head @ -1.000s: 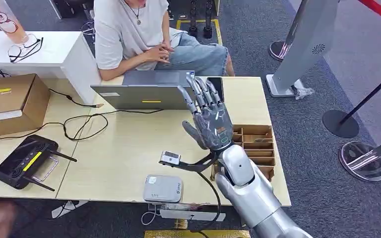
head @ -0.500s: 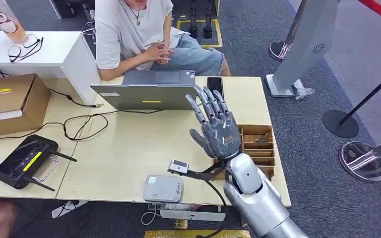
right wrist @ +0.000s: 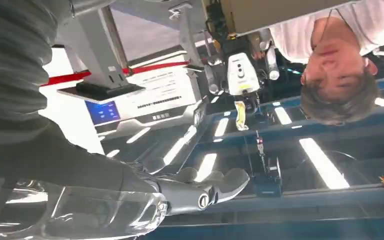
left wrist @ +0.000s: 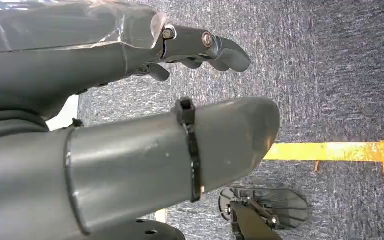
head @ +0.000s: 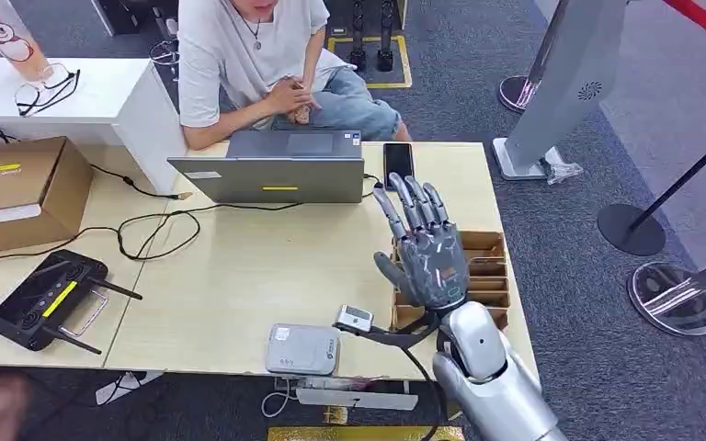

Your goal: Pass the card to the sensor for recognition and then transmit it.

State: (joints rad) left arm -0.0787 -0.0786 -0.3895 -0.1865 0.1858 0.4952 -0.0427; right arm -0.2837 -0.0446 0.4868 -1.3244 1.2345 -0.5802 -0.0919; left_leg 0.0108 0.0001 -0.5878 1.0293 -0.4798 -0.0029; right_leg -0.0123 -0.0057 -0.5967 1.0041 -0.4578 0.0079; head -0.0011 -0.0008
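Since a second ago the right hand has drifted off the bare table and back toward the robot. In the head view it now stands raised over the wooden compartment box at the table's right edge. Its back faces the camera and it covers the box's left part. The fingers are straight and spread apart, the thumb is out to the side, and nothing lies between them.

No card can be made out. The hand hides much of the box, and the compartments still showing to its right look bare or too small to read, so I cannot tell where the card lies relative to the hand.

The grey sensor lies flat on the table well to the left of the box, at the near edge and apart from the hand. A black phone lies beyond the box near the far edge, with an open laptop just to its left. A person in a pale shirt sits behind the laptop, farther from the box.

The left hand, seen in its wrist view, hangs over grey carpet. Its thumb and fingers are apart, the fingertips lightly bent, and it holds nothing.
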